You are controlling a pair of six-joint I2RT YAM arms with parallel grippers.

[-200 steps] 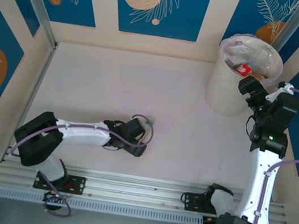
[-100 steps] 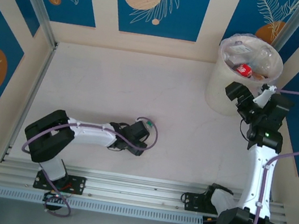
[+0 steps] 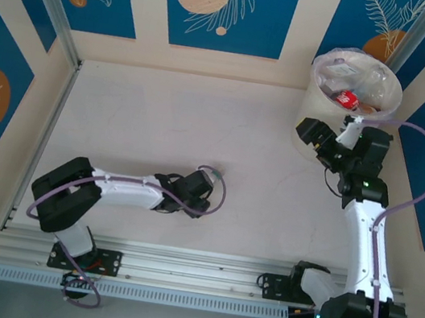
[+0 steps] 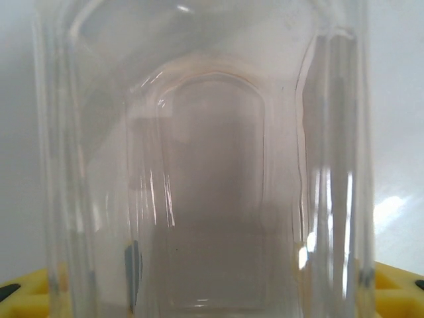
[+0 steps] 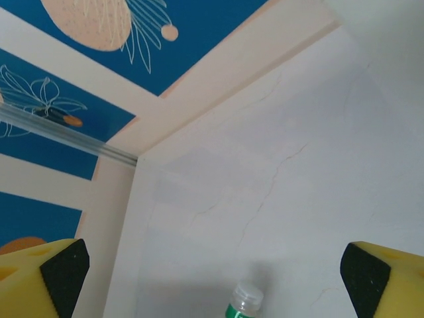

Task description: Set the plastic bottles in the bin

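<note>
Top external: the left gripper is at the plastic bottle mid-table, which lies on its side, with the bin well apart at the far right beside the right gripper. Left wrist: the bottle's clear body lies between the yellow fingertips; whether they pinch it, I cannot tell. Right wrist: the right gripper is spread wide and empty, the bottle far off.

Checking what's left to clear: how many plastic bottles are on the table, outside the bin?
1: a clear plastic bottle lies near the middle of the table, between the fingers of the left gripper. Others may be hidden from view.
</note>
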